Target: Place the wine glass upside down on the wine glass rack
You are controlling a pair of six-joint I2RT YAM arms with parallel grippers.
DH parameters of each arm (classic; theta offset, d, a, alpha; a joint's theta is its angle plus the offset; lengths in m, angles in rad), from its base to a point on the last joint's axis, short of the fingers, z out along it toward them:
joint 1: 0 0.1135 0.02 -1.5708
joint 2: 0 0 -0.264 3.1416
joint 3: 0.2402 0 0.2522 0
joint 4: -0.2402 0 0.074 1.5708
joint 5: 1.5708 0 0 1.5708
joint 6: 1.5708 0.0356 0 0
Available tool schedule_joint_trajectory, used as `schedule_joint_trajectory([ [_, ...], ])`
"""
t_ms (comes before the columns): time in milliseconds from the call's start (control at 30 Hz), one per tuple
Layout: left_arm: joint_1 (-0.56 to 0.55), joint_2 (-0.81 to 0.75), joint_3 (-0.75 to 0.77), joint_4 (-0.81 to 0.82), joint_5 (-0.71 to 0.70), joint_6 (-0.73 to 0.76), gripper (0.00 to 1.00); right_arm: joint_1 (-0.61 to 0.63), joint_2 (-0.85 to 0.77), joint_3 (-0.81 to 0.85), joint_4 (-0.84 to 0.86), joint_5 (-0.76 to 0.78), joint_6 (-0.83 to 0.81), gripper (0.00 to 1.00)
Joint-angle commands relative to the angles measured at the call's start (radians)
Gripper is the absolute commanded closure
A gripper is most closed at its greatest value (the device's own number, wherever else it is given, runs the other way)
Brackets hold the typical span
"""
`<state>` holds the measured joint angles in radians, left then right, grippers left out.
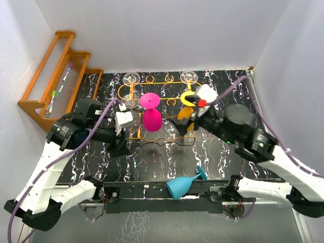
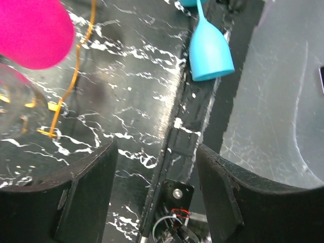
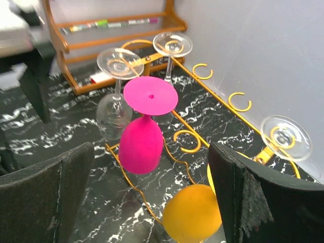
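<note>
a: well, nearest to us we saw the teal wine glass [image 1: 183,186] lying on its side at the near edge of the black marbled table [image 1: 228,157], between the two arm bases. was it on the wire frame?

b: no, we found it well apart from the wine glass rack [image 1: 164,82], and neither claw was touching it.

a: and the claws?

b: further in, the left gripper [image 2: 156,152] had its jaws well apart with only bare table between them. a clear wine glass [image 2: 12,109] stood just outside one finger. the right gripper [image 3: 150,152] was spread wide, with the bowl of an upside-down yellow wine glass [image 3: 192,212] low between its fingers. we could not tell whether either finger touched it.

a: what did we see beyond them?

b: we saw the pink wine glass [image 3: 140,144] upside down on the rack, foot up, just beside that clear one. two more clear glasses [image 3: 172,44] stood upside down along the rack's far rail, near the back wall.

a: and farthest off?

b: at the far left corner we noted the stepped wooden shelf [image 1: 65,36], with a few markers [image 1: 59,90] lying on it.
</note>
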<state>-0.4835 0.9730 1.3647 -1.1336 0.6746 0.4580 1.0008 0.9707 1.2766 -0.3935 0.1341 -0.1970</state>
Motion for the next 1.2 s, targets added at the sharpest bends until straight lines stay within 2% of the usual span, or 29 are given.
schedule_joint_trajectory([
  [0,-0.009,0.001,-0.041,-0.107,0.090,0.118,0.39,0.004,-0.108,-0.051,0.001,-0.012,0.127,0.01],
  [100,-0.063,0.012,-0.073,-0.060,0.047,0.150,0.40,0.004,-0.157,-0.120,-0.031,0.042,0.213,0.01],
  [167,-0.124,0.013,-0.103,-0.007,0.012,0.158,0.40,0.003,-0.197,-0.176,-0.035,0.135,0.289,0.01],
  [267,-0.282,0.049,-0.135,0.062,-0.074,0.138,0.41,0.004,-0.263,-0.263,-0.024,0.344,0.421,0.01],
  [333,-0.356,0.081,-0.149,0.086,-0.076,0.165,0.41,0.004,-0.294,-0.306,-0.024,0.493,0.518,0.01],
  [467,-0.484,0.089,-0.183,0.184,-0.064,0.208,0.41,0.004,-0.349,-0.373,-0.027,0.668,0.683,0.01],
  [567,-0.589,0.041,-0.266,0.320,-0.093,0.299,0.40,0.004,-0.408,-0.423,-0.027,0.793,0.782,0.01],
  [633,-0.656,0.019,-0.328,0.415,-0.151,0.383,0.39,0.004,-0.460,-0.456,0.011,0.836,0.797,0.01],
  [767,-0.737,0.054,-0.434,0.580,-0.232,0.446,0.39,0.004,-0.524,-0.492,0.108,0.851,0.728,0.01],
  [867,-0.772,0.072,-0.526,0.798,-0.318,0.445,0.40,0.004,-0.506,-0.470,0.065,0.883,0.725,0.01],
  [933,-0.787,0.119,-0.541,0.876,-0.360,0.450,0.41,0.003,-0.492,-0.450,0.021,0.899,0.738,0.01],
  [1167,-0.839,0.288,-0.479,0.827,-0.373,0.499,0.42,0.003,-0.551,-0.440,0.019,0.875,0.720,0.01],
])
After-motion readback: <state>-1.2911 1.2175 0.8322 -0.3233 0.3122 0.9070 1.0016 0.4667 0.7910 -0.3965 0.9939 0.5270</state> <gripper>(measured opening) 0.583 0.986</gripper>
